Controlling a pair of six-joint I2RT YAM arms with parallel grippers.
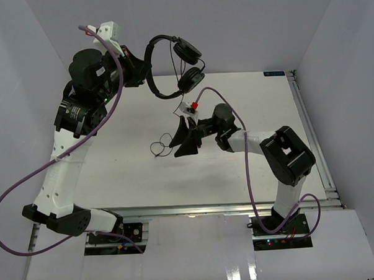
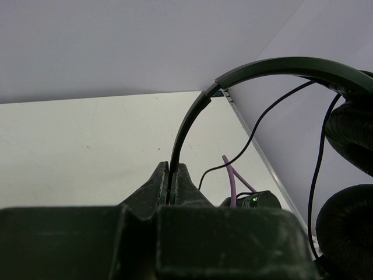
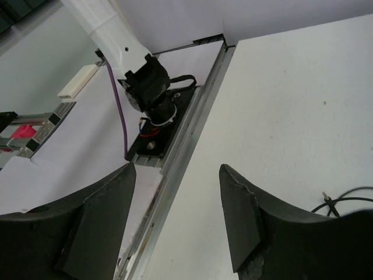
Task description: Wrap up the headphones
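The headphones (image 1: pixel 171 60) are held aloft over the far left of the worktop (image 1: pixel 114 168), their thin headband (image 2: pixel 189 125) clamped in the left jaws. They are judged light, the band springy, and the cord (image 2: pixel 256 131) limp and easily snagged. The cord is best taken near its plug (image 3: pixel 328 199), which lies mid-worktop. The right jaws stand apart and empty just right of it. A purple cable (image 1: pixel 246 168) arches close by.
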